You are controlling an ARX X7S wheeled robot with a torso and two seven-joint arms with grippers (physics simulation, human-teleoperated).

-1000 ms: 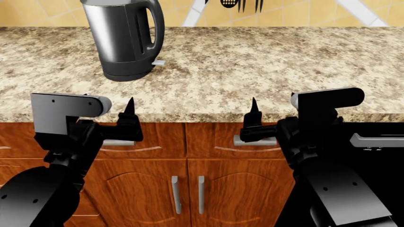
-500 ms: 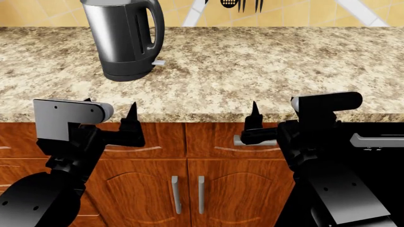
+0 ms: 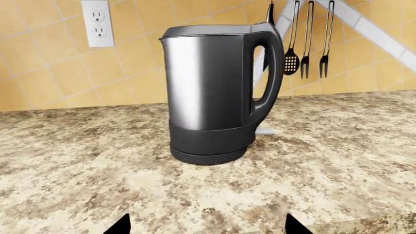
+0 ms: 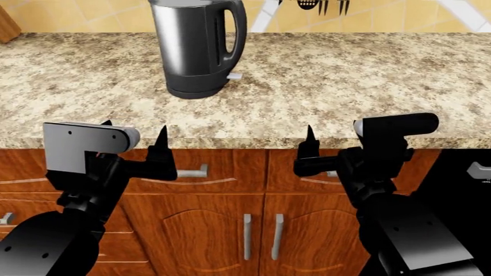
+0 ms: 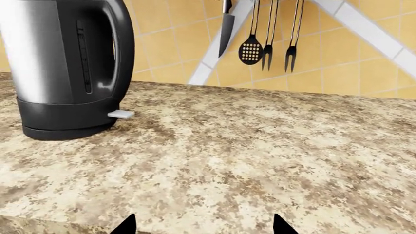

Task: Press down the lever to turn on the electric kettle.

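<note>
Head view: speckled granite countertop [image 4: 345, 86] over wooden cabinets [image 4: 192, 230], yellow tiled wall behind.
Stands upright on the counter, left of centre: electric kettle [image 4: 195, 49], lid closed, contents hidden; lever [image 4: 234, 75] juts from its base under the handle, untouched. Hover well short of it, at the counter's front edge: left pincer [image 4: 134, 129] and right pincer [image 4: 307, 135], each spread wide, holding nothing. Hang on the wall: utensils [image 5: 266, 34].

The head view looks forward and down across the countertop [image 4: 322, 86] from in front of the cabinets, the electric kettle [image 4: 195, 49] far off. Both wrist views sit low at the counter's front edge, facing the tiled wall; the left faces the kettle [image 3: 217, 92] more squarely and nearer. All three share it.
</note>
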